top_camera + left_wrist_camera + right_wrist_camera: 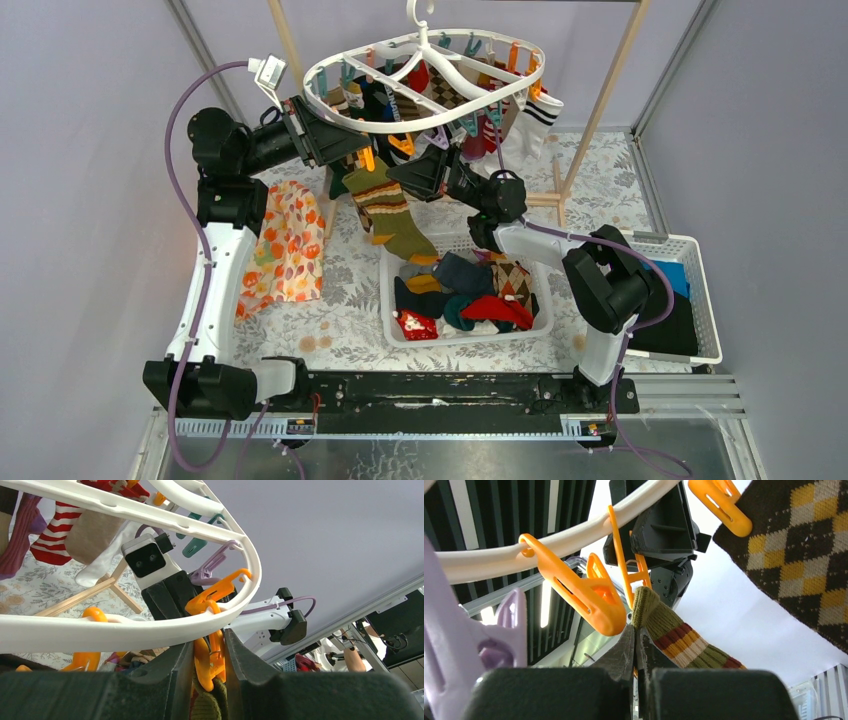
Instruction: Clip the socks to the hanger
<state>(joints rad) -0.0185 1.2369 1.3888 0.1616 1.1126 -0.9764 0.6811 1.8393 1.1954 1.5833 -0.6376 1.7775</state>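
grey walls [100, 200], patterned table cover [350, 285] | hanger [125, 627] hangs above it | my left gripper [209, 650] narrow, squeezing orange clip [204, 669] on rim | right gripper [635, 635] pinches olive striped sock [674, 636] under that clip

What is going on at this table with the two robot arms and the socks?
The left gripper squeezes an orange plastic clip on the white oval plastic drying hanger. The right gripper, shut, has its tips at the cuff of an olive-green knitted sock with red and cream stripes, just under that clip. Several hung socks are on the hanger; a pile of mixed socks lies in the white plastic basket.
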